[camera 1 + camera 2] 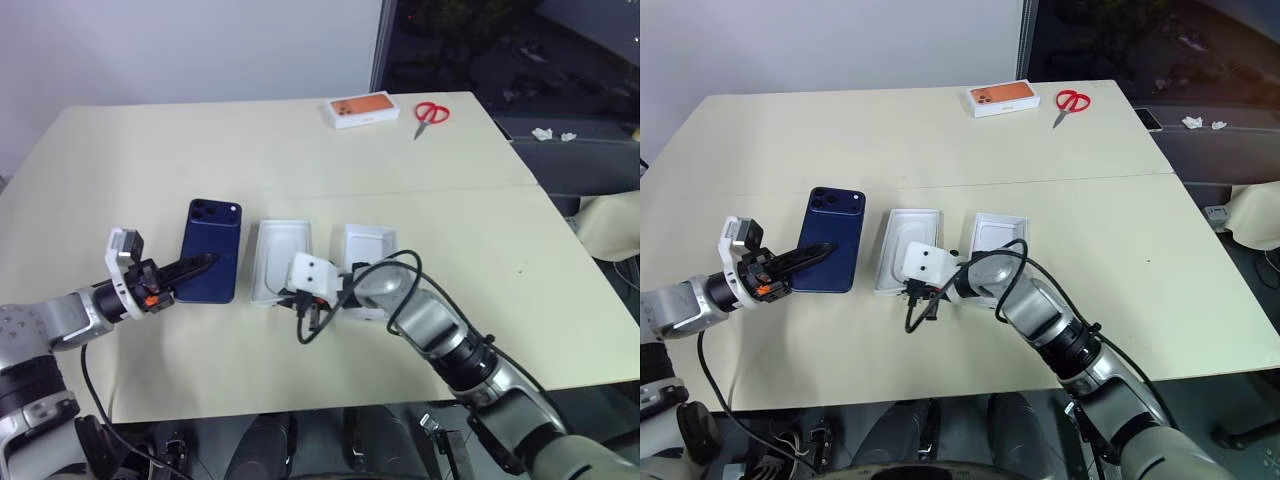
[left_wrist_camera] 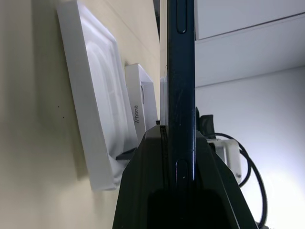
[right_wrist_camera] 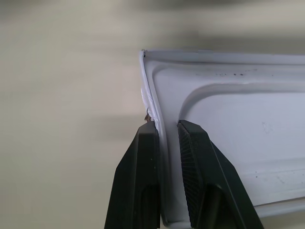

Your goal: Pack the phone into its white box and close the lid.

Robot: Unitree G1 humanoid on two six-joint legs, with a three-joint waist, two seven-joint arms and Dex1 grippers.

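From the head views, the slim dark blue phone (image 1: 211, 251) is not packed yet; it sits well back from the surface's front edge, beside the shallow white cardboard box (image 1: 281, 261).

Left wrist view: the left tool (image 2: 177, 157) is clamped on the phone's edge.

Right wrist view: the right tool (image 3: 164, 131) pinches the box wall.

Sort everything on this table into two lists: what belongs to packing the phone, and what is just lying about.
Belongs to the job:
- phone, gripped at its side edge by the left hand
- white box, with the right hand shut on its wall
- lid, lying open side up beside the box

Just lying about:
- orange-topped box at the far edge
- red scissors next to it
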